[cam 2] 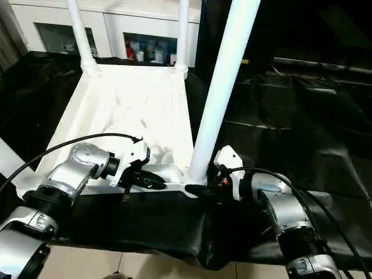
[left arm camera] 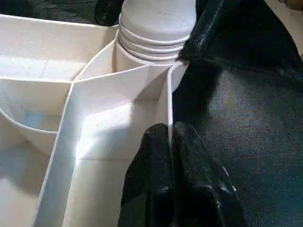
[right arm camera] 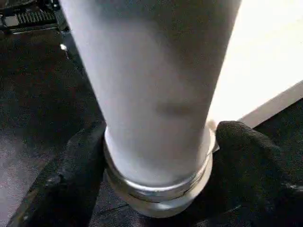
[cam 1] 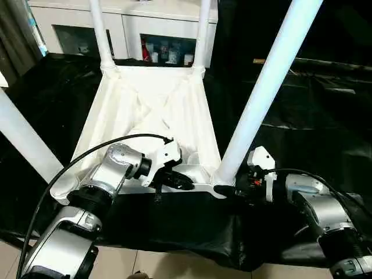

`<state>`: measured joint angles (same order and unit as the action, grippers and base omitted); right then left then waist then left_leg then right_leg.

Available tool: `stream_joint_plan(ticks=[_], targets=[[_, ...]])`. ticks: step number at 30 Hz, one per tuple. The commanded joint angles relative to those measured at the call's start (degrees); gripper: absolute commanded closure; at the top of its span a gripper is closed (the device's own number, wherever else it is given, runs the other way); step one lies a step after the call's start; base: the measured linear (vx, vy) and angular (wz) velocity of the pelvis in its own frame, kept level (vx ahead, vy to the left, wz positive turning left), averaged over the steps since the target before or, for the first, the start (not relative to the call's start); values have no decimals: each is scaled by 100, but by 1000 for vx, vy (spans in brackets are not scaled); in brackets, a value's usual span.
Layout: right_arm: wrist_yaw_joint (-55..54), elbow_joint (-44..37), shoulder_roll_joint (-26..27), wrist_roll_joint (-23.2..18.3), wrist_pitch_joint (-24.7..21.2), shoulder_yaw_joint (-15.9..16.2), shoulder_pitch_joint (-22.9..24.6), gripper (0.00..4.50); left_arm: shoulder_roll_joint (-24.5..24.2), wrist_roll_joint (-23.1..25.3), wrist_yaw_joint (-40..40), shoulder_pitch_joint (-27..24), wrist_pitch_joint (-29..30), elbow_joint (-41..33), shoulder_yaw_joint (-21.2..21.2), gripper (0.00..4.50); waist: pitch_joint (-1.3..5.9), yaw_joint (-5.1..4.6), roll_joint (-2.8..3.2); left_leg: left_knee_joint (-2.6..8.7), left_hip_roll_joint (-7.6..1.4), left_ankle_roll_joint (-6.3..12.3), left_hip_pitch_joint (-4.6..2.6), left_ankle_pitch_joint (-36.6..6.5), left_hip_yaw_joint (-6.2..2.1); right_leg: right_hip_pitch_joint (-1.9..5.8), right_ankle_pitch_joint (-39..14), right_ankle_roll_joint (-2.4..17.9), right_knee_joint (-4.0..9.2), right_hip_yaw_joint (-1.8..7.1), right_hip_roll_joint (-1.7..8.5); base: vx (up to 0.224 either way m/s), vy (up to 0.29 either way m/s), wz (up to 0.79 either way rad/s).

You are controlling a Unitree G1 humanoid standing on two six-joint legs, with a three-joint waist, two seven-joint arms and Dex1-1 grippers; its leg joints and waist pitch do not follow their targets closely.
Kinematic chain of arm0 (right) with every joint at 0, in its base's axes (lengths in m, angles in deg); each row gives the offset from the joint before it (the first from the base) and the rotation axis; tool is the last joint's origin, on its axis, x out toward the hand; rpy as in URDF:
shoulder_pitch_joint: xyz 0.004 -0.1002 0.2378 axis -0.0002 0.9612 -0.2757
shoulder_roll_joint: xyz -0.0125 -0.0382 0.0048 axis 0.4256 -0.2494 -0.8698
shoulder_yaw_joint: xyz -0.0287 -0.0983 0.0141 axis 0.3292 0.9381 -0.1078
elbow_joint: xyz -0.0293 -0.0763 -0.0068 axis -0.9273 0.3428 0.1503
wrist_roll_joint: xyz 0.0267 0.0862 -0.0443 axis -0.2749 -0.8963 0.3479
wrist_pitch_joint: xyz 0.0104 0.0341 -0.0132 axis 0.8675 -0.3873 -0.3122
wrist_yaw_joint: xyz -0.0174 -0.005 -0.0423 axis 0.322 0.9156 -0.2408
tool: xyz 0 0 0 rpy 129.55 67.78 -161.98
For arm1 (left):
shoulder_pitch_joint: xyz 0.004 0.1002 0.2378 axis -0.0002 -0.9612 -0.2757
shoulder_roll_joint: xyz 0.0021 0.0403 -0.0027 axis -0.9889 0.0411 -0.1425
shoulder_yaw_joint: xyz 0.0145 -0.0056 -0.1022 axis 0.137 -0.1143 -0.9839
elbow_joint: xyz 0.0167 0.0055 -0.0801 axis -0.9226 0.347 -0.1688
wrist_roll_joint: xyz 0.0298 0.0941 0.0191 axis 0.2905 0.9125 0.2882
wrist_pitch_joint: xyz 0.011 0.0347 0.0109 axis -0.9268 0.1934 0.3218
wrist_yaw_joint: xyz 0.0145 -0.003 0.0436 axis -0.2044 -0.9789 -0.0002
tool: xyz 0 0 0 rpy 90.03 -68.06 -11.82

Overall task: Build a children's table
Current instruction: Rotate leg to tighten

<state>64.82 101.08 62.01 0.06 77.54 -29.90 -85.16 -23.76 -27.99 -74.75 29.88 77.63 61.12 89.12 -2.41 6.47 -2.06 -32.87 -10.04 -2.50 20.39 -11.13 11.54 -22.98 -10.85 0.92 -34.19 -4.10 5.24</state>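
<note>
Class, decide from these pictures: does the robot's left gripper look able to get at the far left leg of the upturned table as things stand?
Probably not. The left gripper is shut on the near rim of the tabletop, and the far left leg rises at the opposite corner, across the whole ribbed underside. Nothing blocks the path, but it would have to let go.

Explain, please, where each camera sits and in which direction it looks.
Head, both eyes: down over both forearms at the upturned tabletop with four legs.
Left wrist: along the left gripper, shut on the tabletop's rim.
Right wrist: along the right gripper, fingers on either side of the near right leg.
Shared: both wrist views show that leg's base.
</note>
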Motion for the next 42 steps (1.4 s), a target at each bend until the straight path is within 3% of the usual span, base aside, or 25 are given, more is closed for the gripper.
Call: stream_joint_plan(ticks=[1, 6, 9, 11, 14, 18, 19, 21, 23, 27, 29, 31, 34, 37, 39, 41, 42], targets=[[80, 0, 56, -81, -40, 9, -44, 107, 104, 12, -206, -128, 52, -29, 254, 450, 299, 4, -35, 346, -375, 400, -37, -840, -133, 298, -816, 1356, 350, 281, 415, 0, 0, 0], [-117, 161, 164, -88, -87, -46, -55, 150, 182, 98, 94, -99, 25, 85, 230, 450, 298, -3, -35, 354, -378, 355, -39, -893, -141, 291, -923, 1335, 357, 281, 416, 0, 0, 0], [-281, 258, 244, -80, -79, -91, -64, 158, 241, 136, 270, -67, -36, 178, 203, 450, 273, -20, -26, 373, -370, 282, -48, -1094, -146, 279, -1284, 1255, 412, 286, 426, 0, 0, 0], [-726, 431, 458, -50, -95, -196, -90, 169, 409, 164, 620, 6, -59, 334, 131, 450, 251, -47, -36, 403, -359, 156, -74, -1397, -168, 257, -1946, 1054, 490, 291, 438, 0, 0, 0], [-1558, 747, 783, 121, -63, -315, -188, 173, 681, 230, 1219, 162, -93, 585, 38, 450, 248, -102, -26, 426, -353, 12, -98, -1652, -205, 228, -2443, 904, 545, 289, 454, 0, 0, 0], [-2393, 1041, 1103, 345, -73, -349, -286, 174, 981, 326, 2028, 356, -135, 902, -69, 450, 239, -161, -34, 429, -337, -14, -102, -1747, -217, 214, -2681, 792, 588, 279, 447, 0, 0, 0], [-2563, 1080, 1181, 370, -95, -368, -308, 174, 1035, 358, 2189, 390, -130, 961, -77, 450, 242, -157, -4, 429, -339, 13, -104, -1738, -221, 209, -2712, 762, 600, 285, 456, 0, 0, 0], [-3502, 1309, 1555, 595, -34, -426, -458, 174, 1313, 464, 2965, 557, -37, 1233, -162, 450, 227, -189, -15, 440, -334, -40, -109, -1844, -224, 175, -2851, 703, 619, 277, 435, 0, 0, 0], [-3691, 1370, 1664, 619, -1, -455, -504, 174, 1392, 479, 3114, 595, -20, 1297, -194, 450, 237, -182, -18, 433, -322, -22, -119, -1843, -225, 175, -2955, 627, 648, 274, 447, 0, 0, 0], [-3438, 1267, 2009, 362, -1, -464, -586, 174, 1554, 512, 3248, 678, -40, 1467, -212, 450, 240, -181, -4, 455, -335, 53, -97, -1867, -230, 182, -2767, 635, 638, 280, 434, 0, 0, 0], [-3271, 1170, 2016, 270, -62, -437, -571, 119, 1549, 503, 3180, 670, -55, 1475, -196, 450, 239, -179, -22, 457, -336, 74, -86, -1860, -227, 193, -2672, 667, 626, 284, 436, 0, 0, 0], [-3113, 1095, 1987, 225, -107, -412, -554, 102, 1524, 502, 3108, 660, -73, 1480, -187, 450, 238, -176, -31, 456, -341, 91, -84, -1840, -223, 190, -2628, 697, 621, 290, 443, 0, 0, 0], [-2774, 959, 1784, 306, -21, -259, -516, 69, 1425, 489, 2885, 633, -120, 1480, -182, 450, 243, -163, -23, 454, -344, 123, -81, -1786, -220, 200, -2572, 708, 614, 293, 448, 0, 0, 0], [-2165, 682, 1379, 276, 84, -147, -400, 69, 1255, 411, 2411, 538, -270, 1368, -170, 450, 249, -130, -61, 441, -345, 226, -60, -1602, -208, 233, -2329, 750, 585, 302, 449, 0, 0, 0], [-1514, 422, 911, 127, 108, -207, -307, 69, 1043, 206, 1646, 347, -382, 1078, -148, 450, 257, -119, -78, 418, -356, 336, -53, -1466, -188, 234, -2010, 865, 539, 316, 446, 0, 0, 0], [-1381, 373, 810, 104, 106, -229, -293, 69, 982, 163, 1426, 286, -454, 996, -121, 450, 276, -121, -67, 408, -366, 445, -10, -1169, -184, 270, -1563, 1019, 476, 308, 448, 0, 0, 0], [-1256, 326, 700, 97, 137, -250, -278, 69, 911, 105, 1187, 215, -457, 891, -98, 450, 280, -122, -68, 394, -356, 459, -22, -1118, -175, 264, -1479, 1069, 470, 304, 444, 0, 0, 0]])
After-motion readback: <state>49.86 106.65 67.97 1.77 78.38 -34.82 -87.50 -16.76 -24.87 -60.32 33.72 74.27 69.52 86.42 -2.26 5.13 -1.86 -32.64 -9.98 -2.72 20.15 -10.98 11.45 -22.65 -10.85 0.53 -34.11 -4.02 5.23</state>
